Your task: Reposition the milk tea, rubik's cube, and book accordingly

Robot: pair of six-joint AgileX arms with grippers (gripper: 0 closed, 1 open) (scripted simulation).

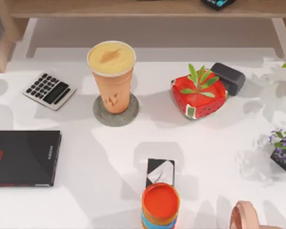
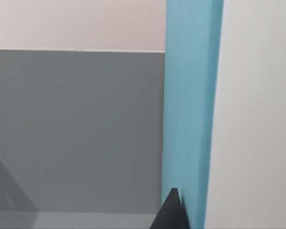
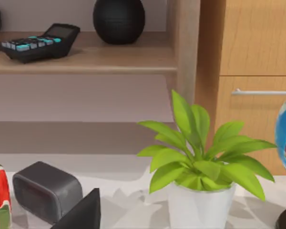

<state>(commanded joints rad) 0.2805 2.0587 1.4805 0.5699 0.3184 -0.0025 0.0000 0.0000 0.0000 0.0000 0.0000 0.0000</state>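
Book [image 2: 190, 105] black, cropped, on the table at the left; both claws' grip states indiscernible.

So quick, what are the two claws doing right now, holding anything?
Left tool: a dark fingertip sits in front of a blue upright strip; grip cannot be told.
Right tool: a dark fingertip shows near the potted plant; cannot be told.
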